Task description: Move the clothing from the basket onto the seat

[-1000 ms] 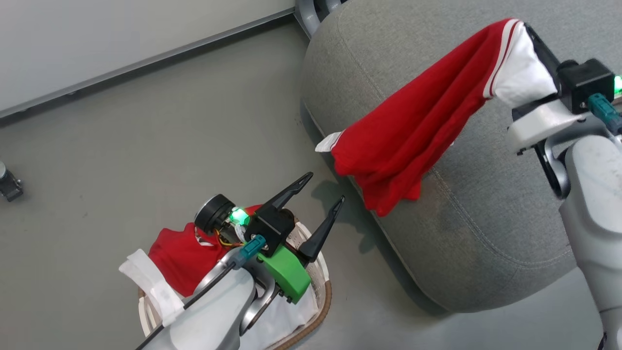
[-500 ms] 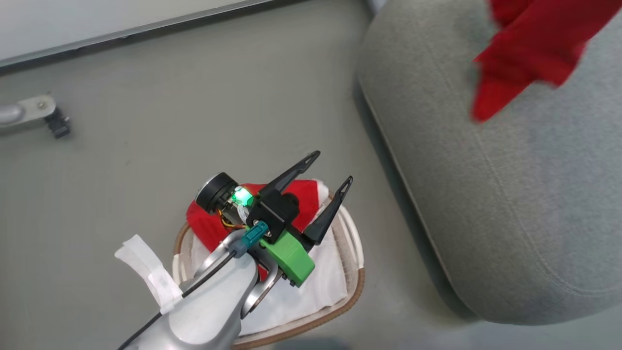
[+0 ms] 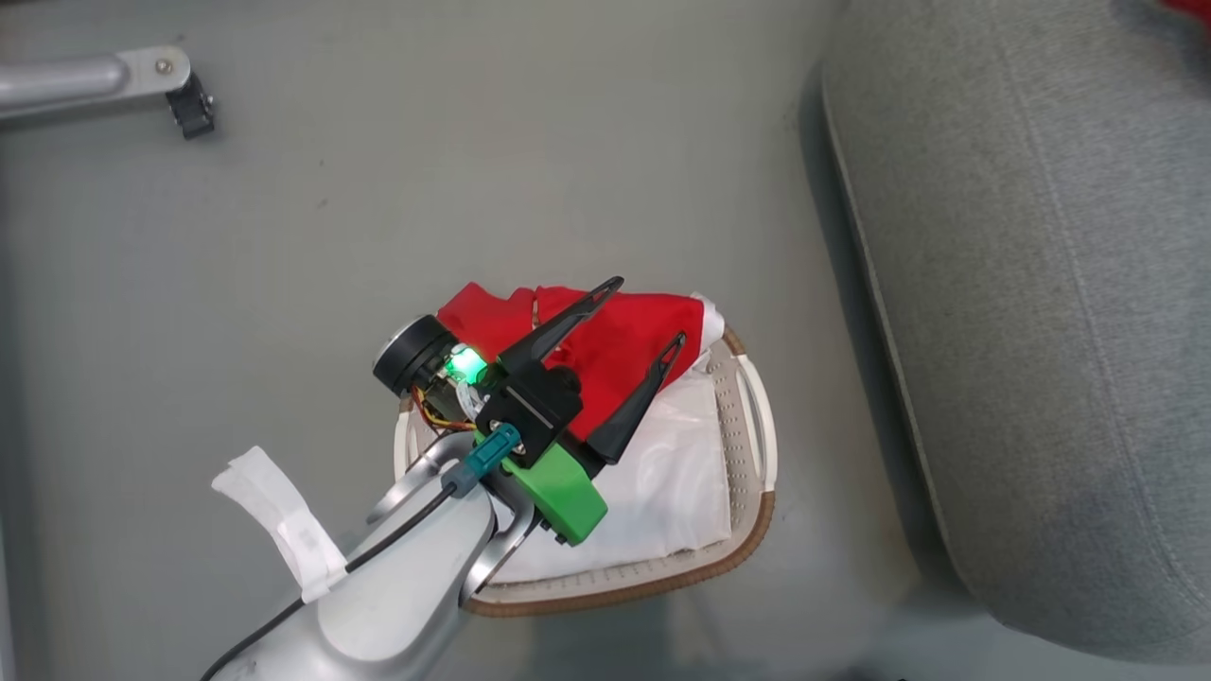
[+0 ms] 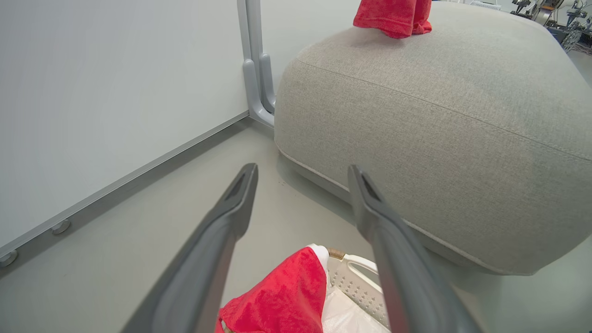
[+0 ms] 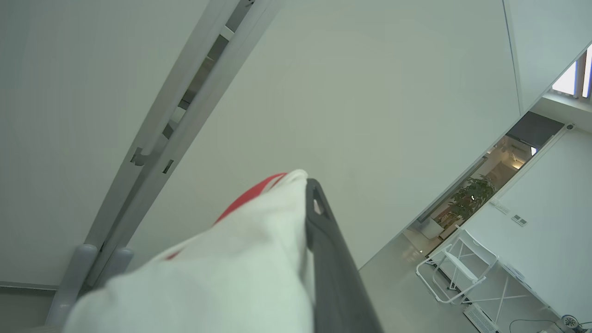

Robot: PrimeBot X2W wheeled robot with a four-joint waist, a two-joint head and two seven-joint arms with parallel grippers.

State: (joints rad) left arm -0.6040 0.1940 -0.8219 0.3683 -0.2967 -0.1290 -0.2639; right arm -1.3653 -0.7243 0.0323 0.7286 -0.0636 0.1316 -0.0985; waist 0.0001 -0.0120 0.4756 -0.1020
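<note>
Over the basket the left end effector hovers with its fingers spread wide, one to either side of a red garment heaped at the far end on the white liner. Spread like that and pointed across the heap, it looks set to come down and pinch the cloth. The garment is piled high and spills toward the rim, so a grip on its raised middle would likely lift it free without dragging the liner along.

The right end effector is clamped shut on a second garment, red with white trim, bunched against its one visible finger. It is held high, probably so the hanging cloth clears the edge of the seat. From the left wrist, that piece's red lower end sits at the seat's top. Whether it rests there or only brushes it is hard to tell, since the frame cuts it off. The seat stands just beside the basket, which makes for a short carry.
</note>
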